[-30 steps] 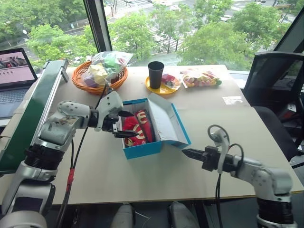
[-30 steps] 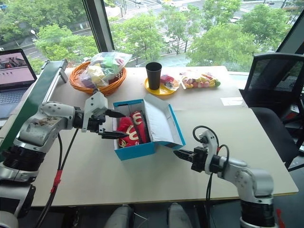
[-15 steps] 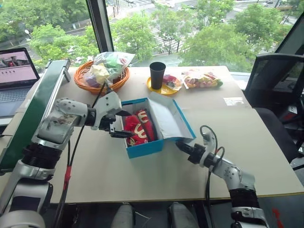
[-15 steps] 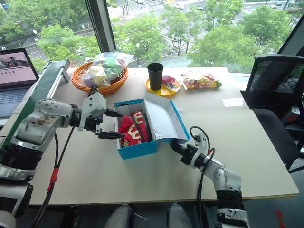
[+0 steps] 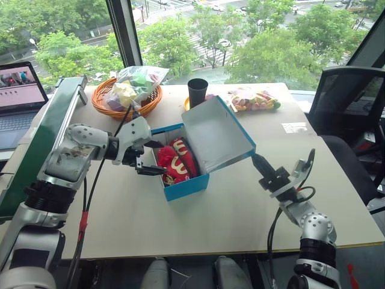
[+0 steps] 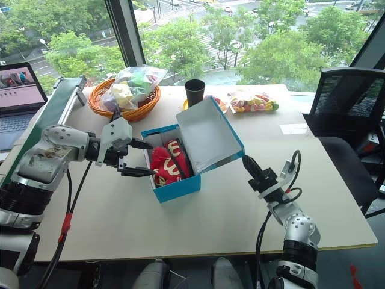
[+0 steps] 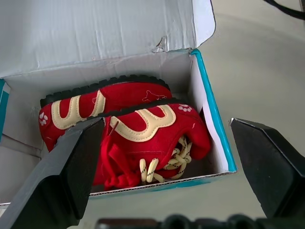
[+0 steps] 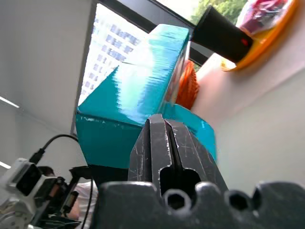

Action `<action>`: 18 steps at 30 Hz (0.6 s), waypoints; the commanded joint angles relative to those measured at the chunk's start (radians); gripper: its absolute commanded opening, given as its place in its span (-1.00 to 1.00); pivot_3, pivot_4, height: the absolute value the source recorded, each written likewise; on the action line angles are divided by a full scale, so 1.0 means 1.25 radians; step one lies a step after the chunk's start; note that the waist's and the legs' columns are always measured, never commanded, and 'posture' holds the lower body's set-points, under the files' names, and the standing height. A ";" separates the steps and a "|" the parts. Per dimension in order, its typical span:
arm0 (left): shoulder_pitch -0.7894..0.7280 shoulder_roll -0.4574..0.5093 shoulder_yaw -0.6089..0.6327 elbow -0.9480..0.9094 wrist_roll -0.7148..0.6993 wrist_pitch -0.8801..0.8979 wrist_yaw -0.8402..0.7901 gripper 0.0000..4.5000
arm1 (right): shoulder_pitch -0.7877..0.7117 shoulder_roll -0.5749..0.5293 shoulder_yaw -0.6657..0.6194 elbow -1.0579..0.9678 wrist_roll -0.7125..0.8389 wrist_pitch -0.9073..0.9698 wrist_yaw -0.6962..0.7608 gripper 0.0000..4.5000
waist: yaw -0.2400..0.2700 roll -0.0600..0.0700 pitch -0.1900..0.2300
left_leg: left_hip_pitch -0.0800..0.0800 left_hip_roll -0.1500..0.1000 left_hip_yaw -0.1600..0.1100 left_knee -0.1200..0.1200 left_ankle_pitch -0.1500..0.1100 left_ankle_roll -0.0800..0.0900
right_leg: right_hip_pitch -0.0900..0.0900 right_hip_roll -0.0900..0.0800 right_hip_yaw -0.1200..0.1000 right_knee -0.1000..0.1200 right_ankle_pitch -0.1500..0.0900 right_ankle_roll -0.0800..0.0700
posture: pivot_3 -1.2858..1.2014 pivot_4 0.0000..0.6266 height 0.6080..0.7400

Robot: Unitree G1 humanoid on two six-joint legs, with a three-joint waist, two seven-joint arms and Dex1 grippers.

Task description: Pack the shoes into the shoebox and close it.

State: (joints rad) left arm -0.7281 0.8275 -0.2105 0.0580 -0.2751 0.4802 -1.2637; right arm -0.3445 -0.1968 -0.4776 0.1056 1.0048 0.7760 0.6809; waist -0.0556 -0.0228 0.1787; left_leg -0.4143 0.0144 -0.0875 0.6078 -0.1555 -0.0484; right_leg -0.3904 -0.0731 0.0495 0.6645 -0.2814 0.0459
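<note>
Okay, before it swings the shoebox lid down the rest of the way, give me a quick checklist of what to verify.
1. Both shoes inside the shoebox: ok.
2. Shoes below the rim: cannot tell.
3. Lid raised partway, right gripper shut beneath its edge: ok.
4. Left gripper clear of the lid's path: not ok, open at the box's left wall.
5. Black cup clear behind the lid: ok.

You see the shoes (image 5: pixel 178 161) side by side in the shoebox (image 5: pixel 186 188), mid-table, basket (image 5: pixel 126 95) behind on your left.
</note>
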 commanded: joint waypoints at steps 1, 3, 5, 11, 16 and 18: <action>-0.008 0.013 0.041 -0.009 0.003 -0.007 0.010 1.00 | -0.024 -0.023 0.072 -0.104 0.018 0.057 -0.015 -0.98 | 0.000 0.000 0.000 | 0.000 0.000 0.000 0.000 0.000 0.000 | 0.000 0.000 0.000 0.000 0.000 0.000 | 0.03 -0.52 1.00; -0.002 0.019 0.049 -0.015 0.003 -0.003 0.017 1.00 | -0.037 -0.031 0.118 -0.134 0.004 0.074 -0.023 -0.98 | 0.001 0.000 0.000 | 0.000 0.000 0.000 0.000 0.000 0.000 | 0.000 0.000 0.000 0.000 0.000 0.000 | 0.03 -0.52 1.00; 0.004 0.030 0.060 -0.026 0.002 0.003 0.020 1.00 | -0.047 -0.027 0.152 -0.166 0.014 0.090 -0.030 -0.98 | 0.000 0.000 0.000 | 0.000 0.000 0.000 0.000 0.000 0.000 | 0.000 0.000 0.000 0.000 0.000 0.000 | 0.03 -0.52 1.00; 0.014 0.088 0.132 -0.073 -0.030 0.059 0.028 1.00 | -0.070 -0.016 0.235 -0.245 0.074 0.167 -0.054 -0.98 | -0.001 0.000 0.000 | -0.001 0.000 0.000 0.000 0.000 0.000 | -0.002 0.000 0.000 0.000 0.000 0.000 | 0.03 -0.52 1.00; 0.081 0.128 0.195 -0.164 -0.066 0.120 0.050 1.00 | -0.110 -0.023 0.302 -0.184 0.026 0.169 -0.023 -0.98 | 0.002 0.000 0.000 | -0.001 0.000 0.000 0.000 0.000 0.000 | -0.001 0.000 0.000 0.000 0.000 0.000 | 0.03 -0.52 1.00; 0.105 0.130 0.211 -0.194 -0.076 0.142 0.068 1.00 | -0.126 -0.023 0.321 -0.153 0.006 0.159 -0.006 -0.98 | 0.004 0.000 0.000 | -0.001 0.000 0.000 0.000 0.000 0.000 | -0.001 0.000 0.000 0.000 0.000 0.000 | 0.03 -0.52 1.00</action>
State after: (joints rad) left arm -0.6012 0.9758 0.0096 -0.1296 -0.3485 0.6342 -1.2024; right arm -0.4785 -0.2250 -0.0914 -0.1002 1.0251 0.9921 0.6416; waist -0.0510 -0.0225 0.1790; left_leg -0.4156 0.0149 -0.0876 0.6077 -0.1556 -0.0484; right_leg -0.3922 -0.0729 0.0494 0.6644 -0.2815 0.0460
